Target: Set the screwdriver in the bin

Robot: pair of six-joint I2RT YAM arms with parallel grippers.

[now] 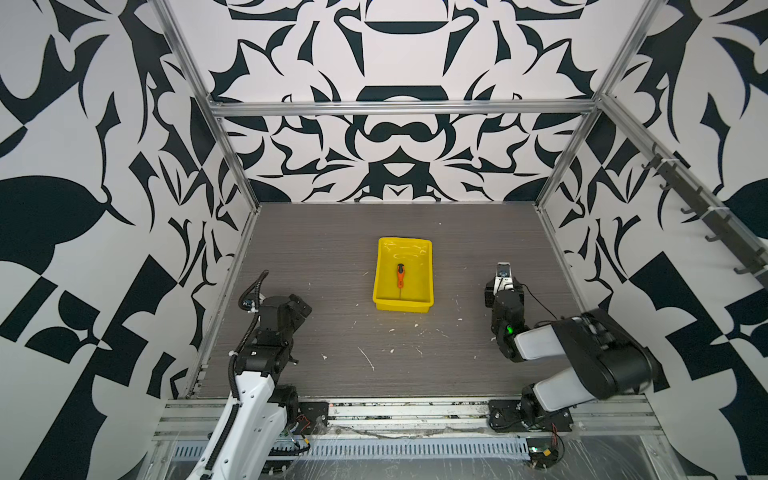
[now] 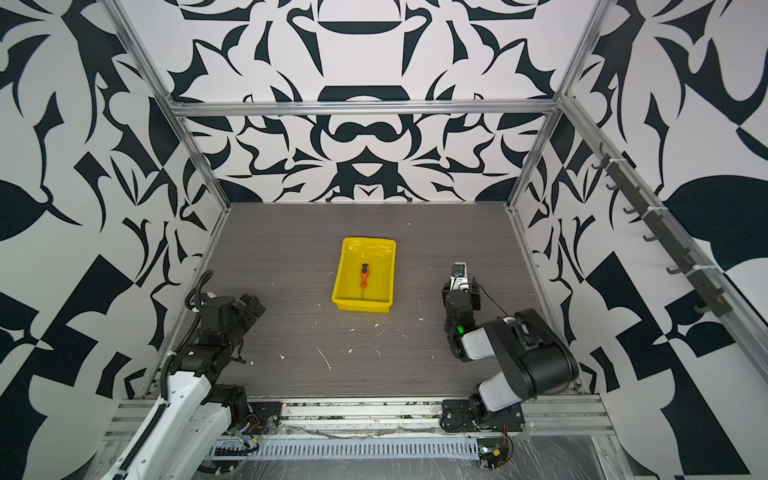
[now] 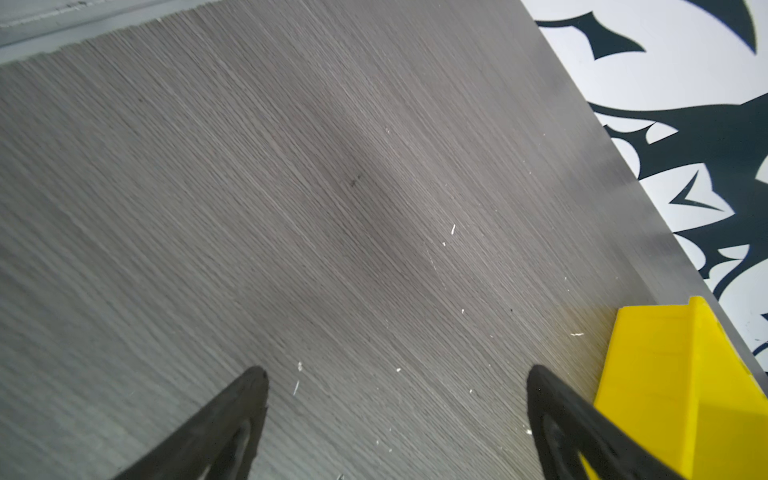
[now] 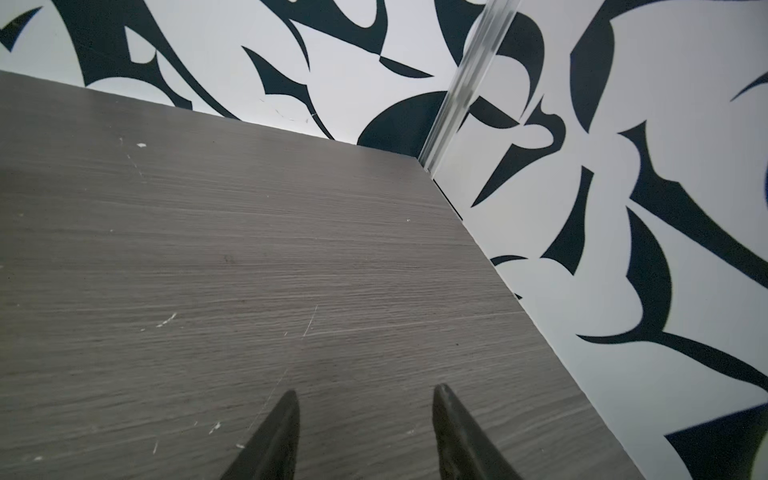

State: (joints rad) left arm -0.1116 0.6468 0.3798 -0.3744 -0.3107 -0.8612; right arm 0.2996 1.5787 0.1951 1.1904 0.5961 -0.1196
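Observation:
The screwdriver (image 1: 400, 276) (image 2: 364, 276), with an orange handle and black cap, lies lengthwise inside the yellow bin (image 1: 405, 240) (image 2: 370, 240) at the middle of the table in both top views. My left gripper (image 3: 397, 374) is open and holds nothing. It sits low at the near left, with one corner of the bin (image 3: 673, 374) beside one finger in the left wrist view. My right gripper (image 4: 365, 392) (image 1: 503, 268) is open and empty over bare table, well to the right of the bin. The right wrist view shows neither the bin nor the screwdriver.
The grey wood-grain table (image 1: 332, 257) carries white flecks and scratches (image 1: 368, 359) near the front. Patterned walls and aluminium posts (image 1: 237, 166) close in three sides. A rail of dark hooks (image 1: 702, 212) runs along the right wall. A metal rail (image 1: 407, 409) crosses the front.

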